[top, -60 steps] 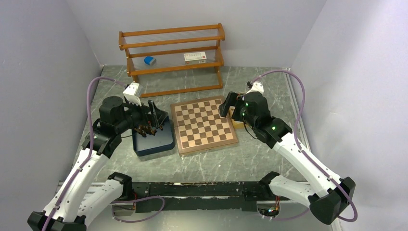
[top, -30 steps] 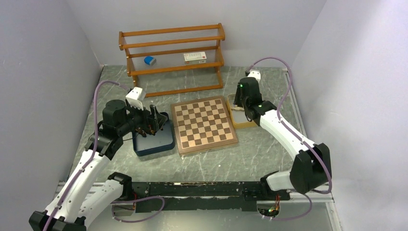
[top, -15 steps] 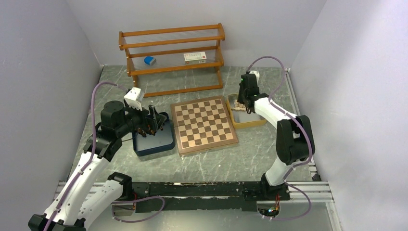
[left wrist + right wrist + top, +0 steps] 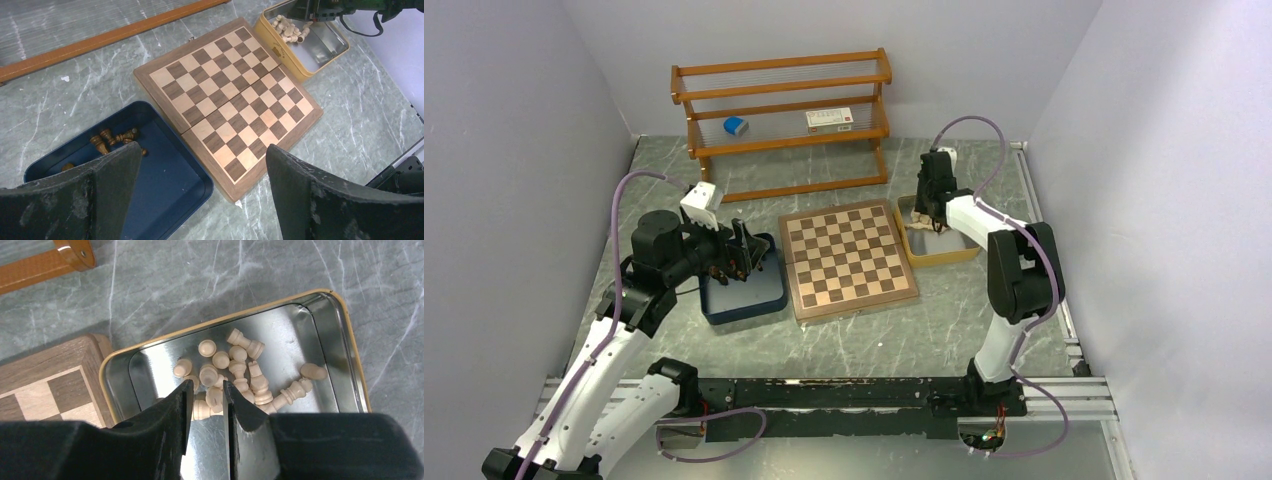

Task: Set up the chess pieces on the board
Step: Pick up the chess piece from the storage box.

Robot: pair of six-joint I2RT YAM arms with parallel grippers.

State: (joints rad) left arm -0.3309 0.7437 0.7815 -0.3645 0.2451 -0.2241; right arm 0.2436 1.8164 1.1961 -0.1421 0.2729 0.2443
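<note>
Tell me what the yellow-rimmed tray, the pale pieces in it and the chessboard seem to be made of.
The tray looks like sheet metal: bare mirror-like inside, yellow painted rim. The pale pieces seem turned wood or plastic, matte cream; grain too fine to tell. The board looks wooden, with visible grain and a slight sheen.

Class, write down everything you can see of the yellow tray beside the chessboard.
The yellow tray is a shallow rectangular tin with rounded corners, mustard outside and shiny bare metal inside. It lies flat on the marbled table beside the board. Cream chess pieces lie heaped toward one end; the rest is bare. The right gripper hangs over the heap.
</note>
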